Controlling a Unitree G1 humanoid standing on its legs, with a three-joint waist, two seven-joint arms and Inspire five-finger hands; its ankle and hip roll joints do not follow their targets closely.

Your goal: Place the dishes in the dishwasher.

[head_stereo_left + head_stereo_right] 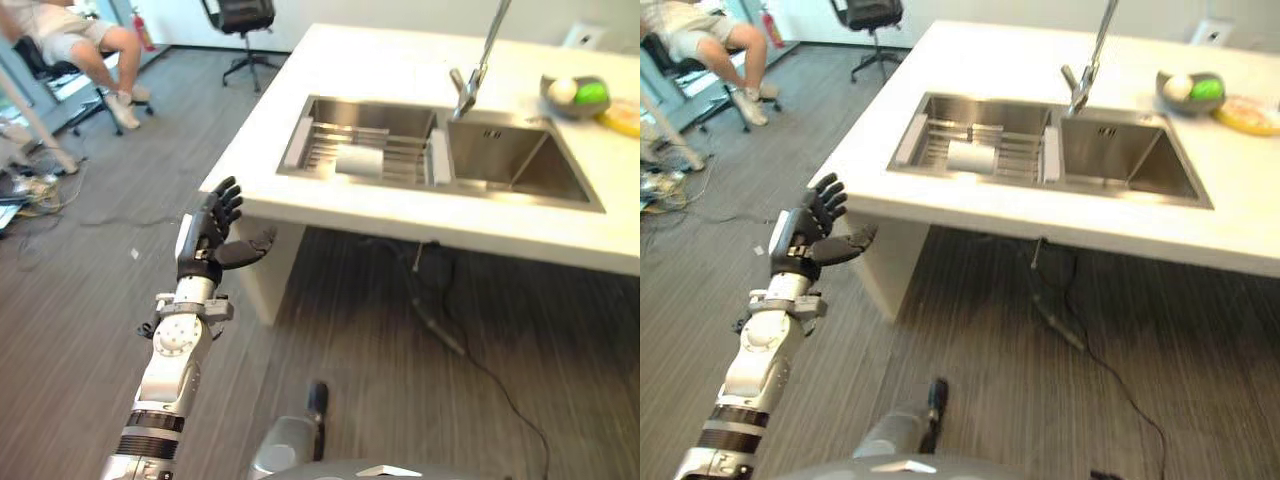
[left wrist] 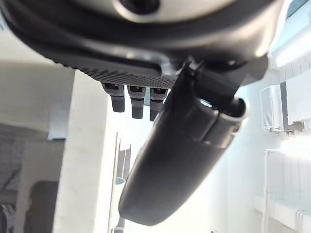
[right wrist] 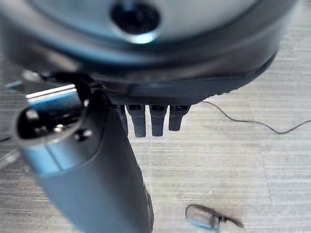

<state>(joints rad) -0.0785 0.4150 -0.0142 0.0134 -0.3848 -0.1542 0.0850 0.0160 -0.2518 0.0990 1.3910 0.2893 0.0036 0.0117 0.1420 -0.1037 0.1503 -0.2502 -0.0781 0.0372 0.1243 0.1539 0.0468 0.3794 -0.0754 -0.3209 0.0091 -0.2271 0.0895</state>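
1. The left robot hand (image 1: 209,232) is raised, fingers straight and spread, empty, near the white desk (image 1: 330,200) corner.
2. The right robot hand (image 3: 146,116) hangs over the grey floor (image 3: 243,165), fingers straight, holding nothing.
3. A white cup (image 1: 362,161) lies on the rack inside the steel double sink (image 1: 500,150) in the white desk.

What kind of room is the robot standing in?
Probably a kitchen corner inside an office: a white counter with a double steel sink and tall tap, while an office chair stands on the grey floor behind.
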